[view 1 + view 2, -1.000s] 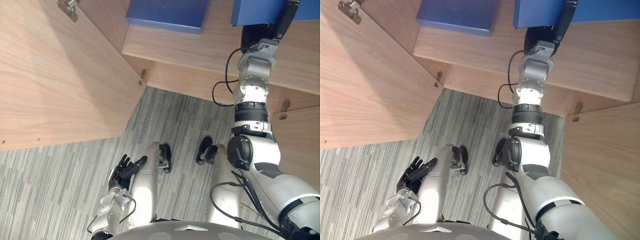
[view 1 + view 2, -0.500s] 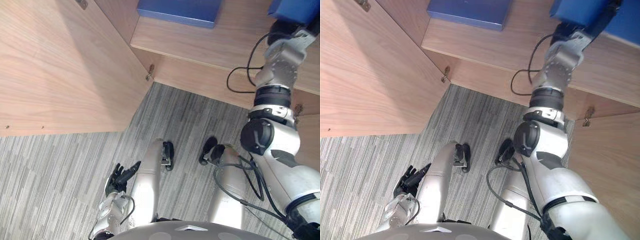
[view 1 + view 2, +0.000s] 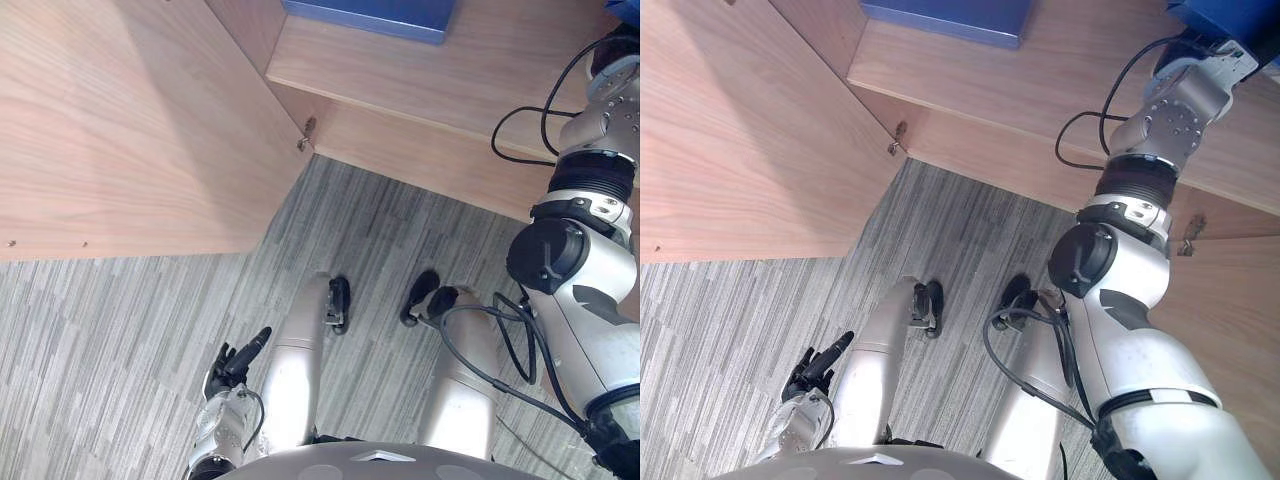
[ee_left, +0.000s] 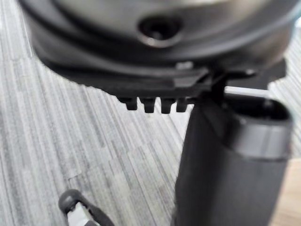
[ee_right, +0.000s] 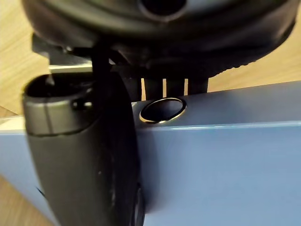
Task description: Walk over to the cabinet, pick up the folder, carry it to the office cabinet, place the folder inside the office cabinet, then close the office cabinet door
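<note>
My right hand (image 5: pixel 80 155) is shut on a blue folder (image 5: pixel 225 174), thumb across its face beside a metal-rimmed ring hole (image 5: pixel 162 109) and fingers behind it. That held folder (image 3: pixel 1230 18) shows at the upper right, over the wooden cabinet shelf (image 3: pixel 450 70), at the end of my raised right arm. A second blue folder (image 3: pixel 370 12) lies flat on the same shelf further left. My left hand (image 3: pixel 235 362) hangs low over the floor, open and holding nothing.
The cabinet's left door (image 3: pixel 120 130) stands wide open over the grey striped carpet (image 3: pixel 130 330). Another wooden door (image 3: pixel 1225 300) stands at the right. A hinge (image 3: pixel 307 132) shows at the shelf's lower left corner.
The view has shifted. My right arm has carried the held folder further right along the shelf, away from the lying folder. My left hand has sunk lower.
</note>
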Available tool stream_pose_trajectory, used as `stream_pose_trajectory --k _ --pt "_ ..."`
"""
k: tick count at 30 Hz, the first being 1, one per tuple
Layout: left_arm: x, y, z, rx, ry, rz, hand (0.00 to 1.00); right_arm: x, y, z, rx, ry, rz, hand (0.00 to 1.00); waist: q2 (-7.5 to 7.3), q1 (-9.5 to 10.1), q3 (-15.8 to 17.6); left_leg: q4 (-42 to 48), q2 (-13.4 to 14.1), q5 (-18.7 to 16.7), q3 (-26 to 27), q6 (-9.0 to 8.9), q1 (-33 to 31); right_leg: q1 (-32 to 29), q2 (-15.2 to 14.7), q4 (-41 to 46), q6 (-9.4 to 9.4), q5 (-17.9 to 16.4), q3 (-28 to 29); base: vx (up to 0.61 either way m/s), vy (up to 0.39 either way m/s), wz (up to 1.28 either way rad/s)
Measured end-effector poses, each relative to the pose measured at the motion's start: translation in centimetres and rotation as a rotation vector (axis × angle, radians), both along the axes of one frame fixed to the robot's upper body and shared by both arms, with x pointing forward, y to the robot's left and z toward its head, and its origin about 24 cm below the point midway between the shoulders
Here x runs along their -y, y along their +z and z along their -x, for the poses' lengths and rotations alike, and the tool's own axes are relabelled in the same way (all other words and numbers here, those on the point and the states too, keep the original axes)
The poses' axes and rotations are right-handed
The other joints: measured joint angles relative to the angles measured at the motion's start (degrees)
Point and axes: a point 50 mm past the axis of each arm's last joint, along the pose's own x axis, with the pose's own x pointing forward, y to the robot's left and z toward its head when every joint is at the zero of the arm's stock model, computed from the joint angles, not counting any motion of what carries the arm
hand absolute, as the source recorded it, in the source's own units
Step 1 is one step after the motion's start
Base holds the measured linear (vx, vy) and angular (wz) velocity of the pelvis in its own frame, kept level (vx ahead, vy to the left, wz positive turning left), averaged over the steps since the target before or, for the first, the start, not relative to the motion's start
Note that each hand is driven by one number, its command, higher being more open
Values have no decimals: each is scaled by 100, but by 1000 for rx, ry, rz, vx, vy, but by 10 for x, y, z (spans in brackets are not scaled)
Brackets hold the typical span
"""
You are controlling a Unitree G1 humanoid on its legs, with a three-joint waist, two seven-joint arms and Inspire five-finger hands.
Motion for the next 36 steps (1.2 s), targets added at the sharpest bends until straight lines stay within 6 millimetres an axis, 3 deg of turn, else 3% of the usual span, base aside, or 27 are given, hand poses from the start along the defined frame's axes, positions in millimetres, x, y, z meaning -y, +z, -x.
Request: stream_pose_trajectory --k 6,14,15,24,36 --pt "0 5 -18 34 19 8 100 -6 16 -1 6 30 59 0 -4 -2 3 40 32 -3 51 -4 -18 -78 44 59 2 3 81 -48 13 -4" --pt "2 10 -32 56 20 7 100 -14 15 -7 -36 50 96 0 -33 -36 22 171 93 -47 64 -41 -61 -136 74 159 29 -20 97 -53 12 -4" --pt "2 10 -33 55 20 8 100 -15 16 -7 -34 54 96 100 -35 -50 23 215 104 -61 57 -48 -92 -160 77 186 28 -21 94 -51 16 -1" --pt "-3 11 -34 48 69 8 100 -25 23 -9 -11 79 95 100 -107 -170 68 326 129 -83 47 -40 -136 -181 85 238 30 -24 96 -56 20 -1" --pt "-3 17 -48 83 91 23 100 -58 6 -27 -65 191 86 100 -121 -325 63 318 223 -107 54 -62 -114 -153 198 163 37 -15 89 -27 11 -3"
